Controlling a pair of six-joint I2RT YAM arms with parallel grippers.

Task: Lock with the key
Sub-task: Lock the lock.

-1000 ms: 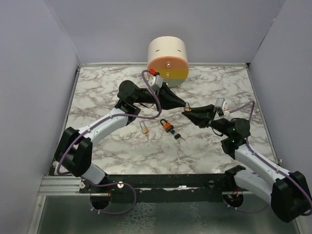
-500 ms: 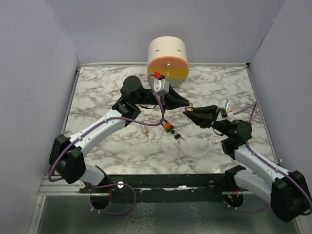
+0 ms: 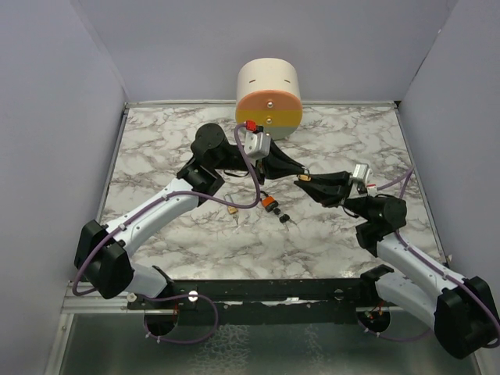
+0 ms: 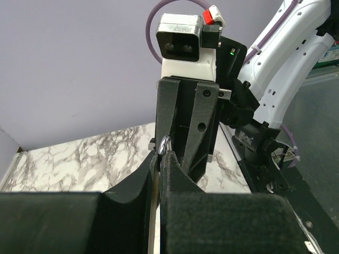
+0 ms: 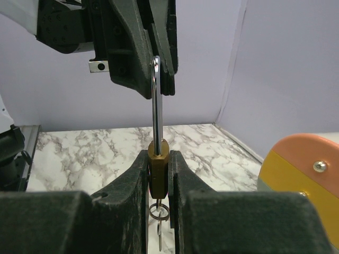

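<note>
A brass padlock (image 5: 158,174) hangs in mid-air between both grippers (image 3: 303,177). My right gripper (image 5: 159,159) is shut on its brass body, and a small ring with a silvery key (image 5: 159,214) dangles under it. The long steel shackle (image 5: 155,106) rises to my left gripper (image 4: 161,153), which is shut on the shackle's top (image 4: 164,143). In the top view the left gripper (image 3: 298,171) and right gripper (image 3: 308,180) meet tip to tip above the marble. The black-headed key (image 3: 284,219) lies on the table below them, apart from both grippers.
An orange padlock (image 3: 269,204) lies next to the key, and a small brass padlock (image 3: 232,209) lies further left. A cream drum with an orange and yellow face (image 3: 269,98) stands at the back edge. Lilac walls enclose the marble table (image 3: 156,156).
The left arm's elbow has swung toward the front left and its wrist has turned. The right wrist has shifted slightly right. Both grippers have kept hold of the padlock.
</note>
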